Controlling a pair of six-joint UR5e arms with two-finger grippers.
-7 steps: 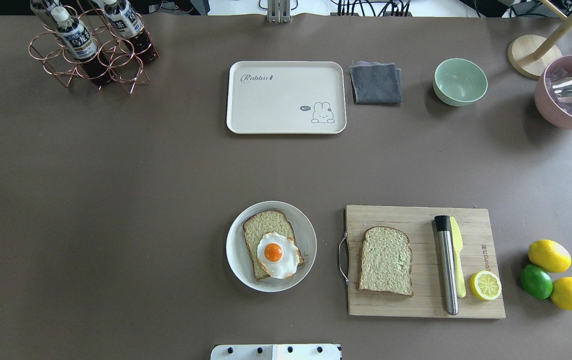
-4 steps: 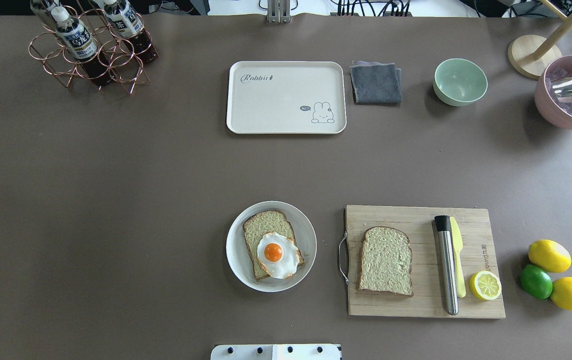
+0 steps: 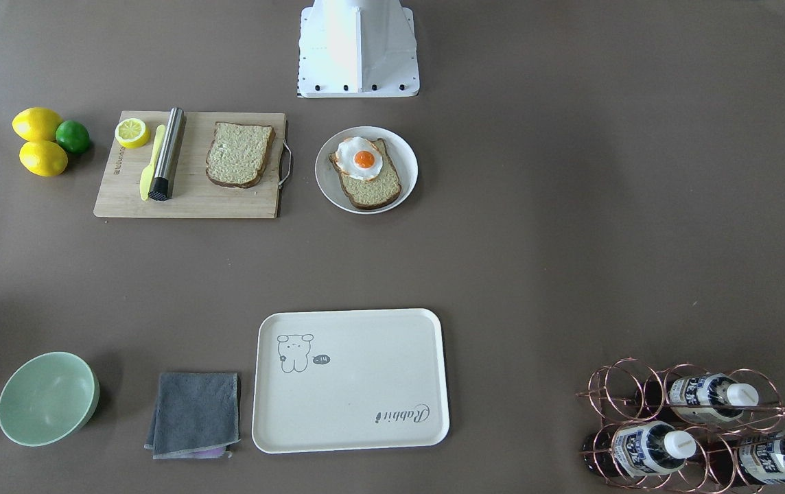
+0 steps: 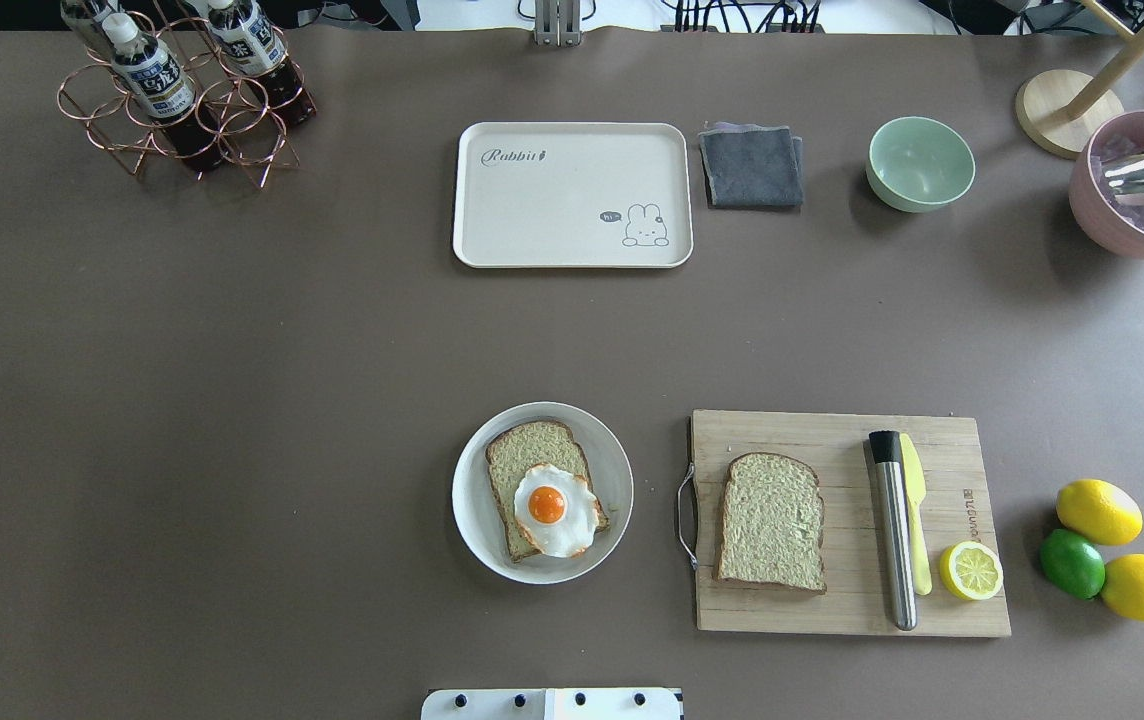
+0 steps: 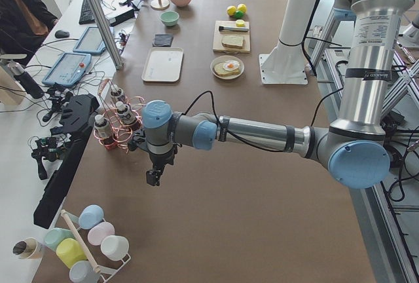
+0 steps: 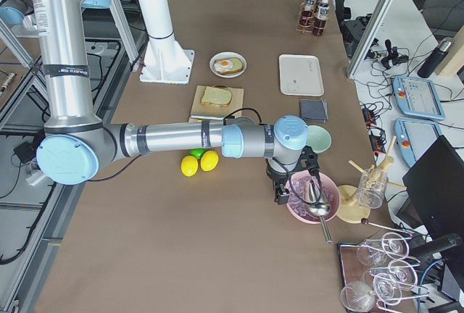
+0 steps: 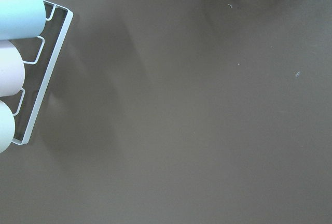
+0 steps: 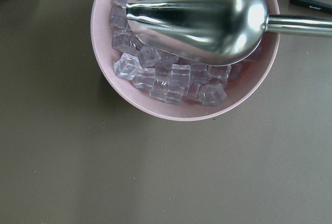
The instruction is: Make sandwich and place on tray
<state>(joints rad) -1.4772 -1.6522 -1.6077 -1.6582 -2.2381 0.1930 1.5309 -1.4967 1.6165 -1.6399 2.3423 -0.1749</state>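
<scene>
Judging by how things lie, I have barely begun: the bottom slice (image 4: 532, 450) with the fried egg (image 4: 554, 508) sits on the white plate (image 4: 469, 500) near the middle of my edge of the desk, the 2nd slice (image 4: 772, 520) lies on the cutting board (image 4: 832, 440) beside it, and the tray (image 4: 552, 210) waits at the far edge. My left gripper (image 5: 154, 177) hangs at the desk's left end and my right gripper (image 6: 280, 195) at its right end by the pink bowl (image 8: 171, 114); I cannot tell whether either's fingers are spread or pressed together. Capping the egg and carrying the plate to the tray are both left.
</scene>
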